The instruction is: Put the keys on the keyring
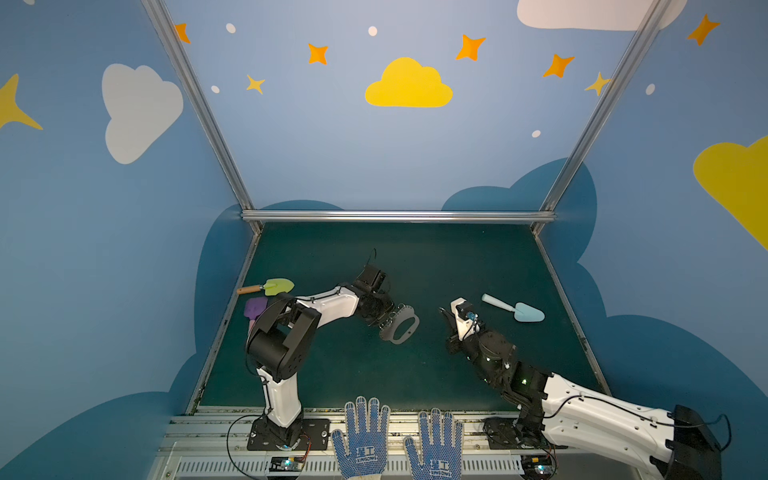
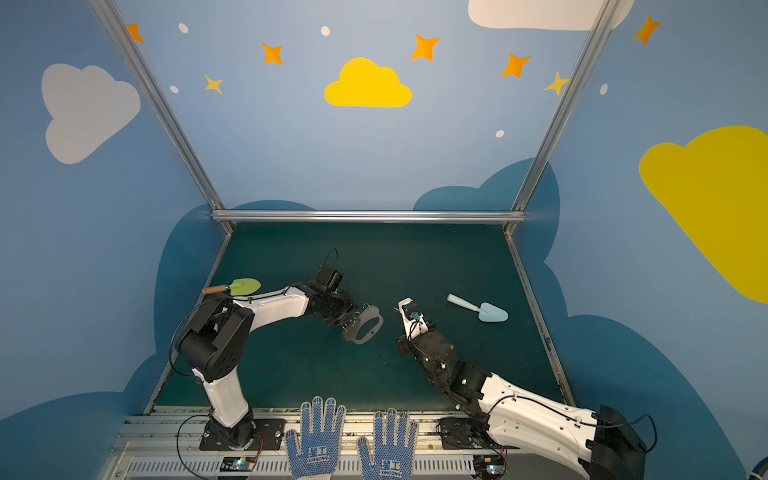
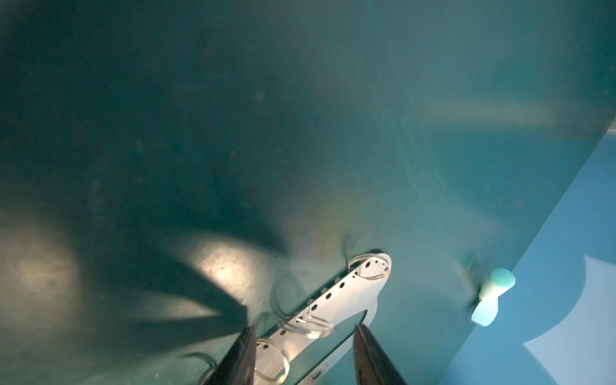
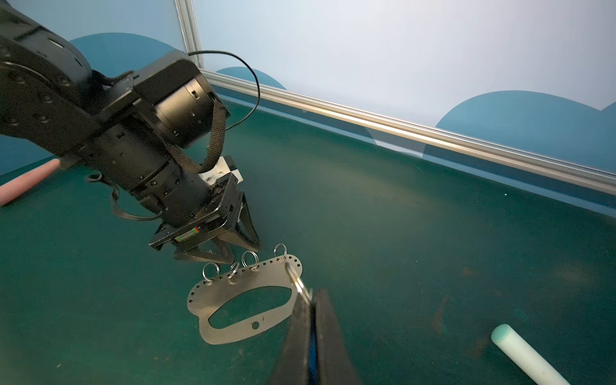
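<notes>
My right gripper is clenched on the keys. A strip of blue tag shows between its fingers, and the silver metal end pokes out at the tips. That end overlaps the outermost hole on the curved edge of the keyring. In both top views the keyring sits mid-counter, between my two arms. My left gripper is at the keyring's curved, ringed edge. Its fingers stand apart with the plate running between them, but I cannot tell whether they actually pinch it. I also cannot tell if the plate lies flat on the green surface. The pale blue spade lies near my right wrist.
</notes>
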Available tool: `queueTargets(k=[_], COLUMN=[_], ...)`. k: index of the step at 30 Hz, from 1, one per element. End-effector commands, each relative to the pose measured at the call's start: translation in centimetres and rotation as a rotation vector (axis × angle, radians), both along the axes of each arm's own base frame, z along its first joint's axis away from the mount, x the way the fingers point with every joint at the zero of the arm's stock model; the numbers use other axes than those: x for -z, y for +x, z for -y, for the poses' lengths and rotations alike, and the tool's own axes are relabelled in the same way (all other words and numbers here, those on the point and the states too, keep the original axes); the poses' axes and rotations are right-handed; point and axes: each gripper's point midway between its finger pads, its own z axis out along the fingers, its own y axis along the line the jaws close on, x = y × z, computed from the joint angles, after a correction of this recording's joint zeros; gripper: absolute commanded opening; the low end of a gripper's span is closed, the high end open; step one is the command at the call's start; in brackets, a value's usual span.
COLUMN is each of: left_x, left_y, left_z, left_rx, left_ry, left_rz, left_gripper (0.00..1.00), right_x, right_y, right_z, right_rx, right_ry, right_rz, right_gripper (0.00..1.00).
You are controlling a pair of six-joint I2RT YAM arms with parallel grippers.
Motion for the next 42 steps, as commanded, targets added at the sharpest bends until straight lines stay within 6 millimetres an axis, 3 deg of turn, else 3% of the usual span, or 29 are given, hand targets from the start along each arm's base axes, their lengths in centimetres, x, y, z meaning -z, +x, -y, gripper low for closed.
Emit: queueTargets(k=[1, 12, 19, 24, 32, 38, 42], left_x=[0.2, -0.2, -1.4, -2.1, -0.8, 0.1, 0.4], left_y=[-0.4, -0.8, -0.1, -0.7, -2.5, -2.4, -2.0], left_z=[0.3, 0.4, 0.0, 0.1, -0.8, -1.2, -1.0], left_rx=[-0.006, 0.043, 0.096, 0.170, 0.273, 0.296, 0.303], left_ry=[-0.015, 0.030, 0.113, 0.195, 0.369, 0.431, 0.433], left_rz=[-0.032, -0.015, 0.033, 0.034, 0.004, -0.001, 0.000], left_gripper=[0.39, 0.43, 0.55, 0.54, 0.50, 0.49, 0.42], right_x=[0.2, 0.0, -0.2, -0.2, -0.2, -0.3, -0.2], right_y=[0.1, 0.1, 0.1, 0.1, 0.1, 0.1, 0.0], right_z=[0.6, 0.3, 0.2, 0.2, 0.1, 0.2, 0.4], right_rx=[0.019, 0.012, 0.010, 0.010, 0.008, 0.008, 0.010], right_ry=[0.011, 0.019, 0.018, 0.019, 0.018, 0.021, 0.020], right_rz=[-0.006, -0.011, -0.013, -0.016, -0.014, -0.014, -0.016], right_gripper=[0.00, 0.00, 0.00, 0.00, 0.00, 0.00, 0.00])
